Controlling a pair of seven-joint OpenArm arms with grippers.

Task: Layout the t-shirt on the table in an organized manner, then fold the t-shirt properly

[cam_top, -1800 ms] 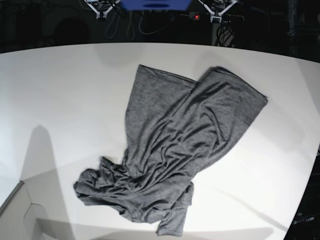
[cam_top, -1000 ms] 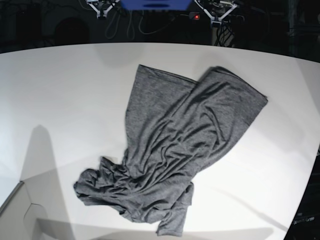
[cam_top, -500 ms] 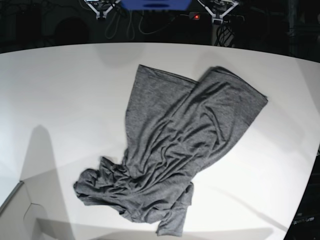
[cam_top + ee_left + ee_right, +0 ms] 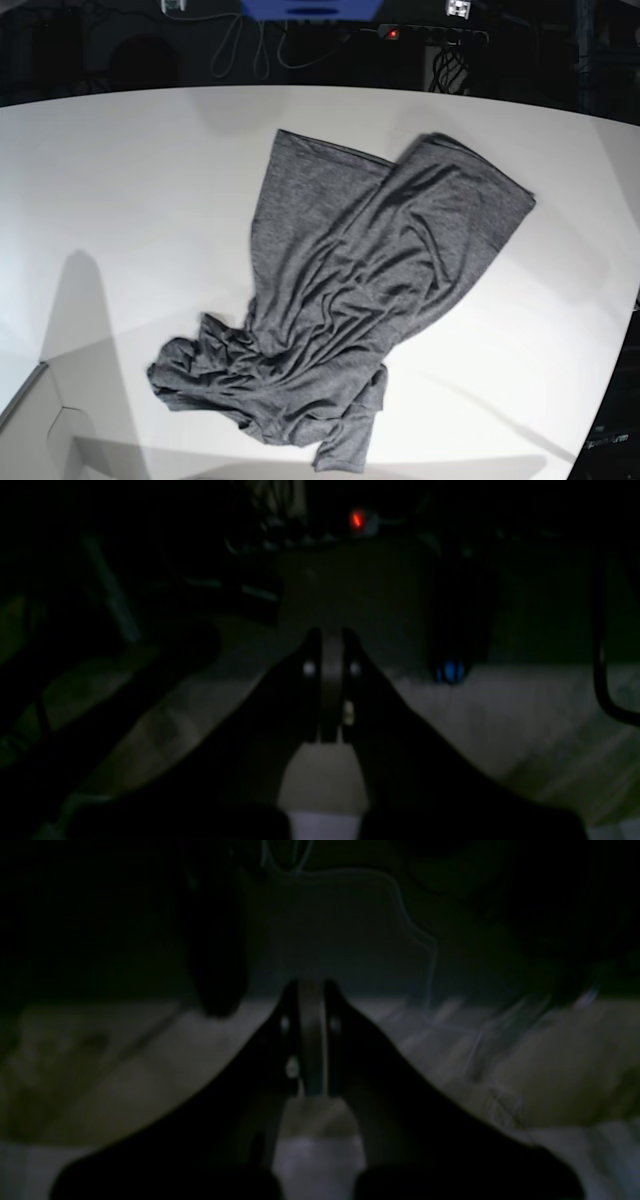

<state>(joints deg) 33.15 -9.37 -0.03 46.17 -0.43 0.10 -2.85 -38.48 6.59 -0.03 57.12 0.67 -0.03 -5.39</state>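
The t-shirt (image 4: 370, 290), heathered charcoal grey, lies crumpled on the white table (image 4: 130, 180). Its body runs slantwise from the far right to the near middle, and the fabric bunches into a heap at the near left (image 4: 200, 375). Neither gripper touches it. In the left wrist view my left gripper (image 4: 327, 650) has its jaws pressed together on nothing, over a dark background. My right gripper (image 4: 311, 995) in the right wrist view is likewise shut and empty. In the base view only small white bits of the left gripper (image 4: 457, 8) and the right gripper (image 4: 172, 5) show at the top edge.
A blue unit (image 4: 310, 8), a red light (image 4: 394, 33) and hanging cables (image 4: 240, 45) sit behind the table's curved far edge. A flat box-like corner (image 4: 35, 405) juts in at the near left. The table ends at the lower right (image 4: 610, 400).
Both grippers have drawn upward at the top of the base view and are almost out of frame. The t-shirt has not moved.
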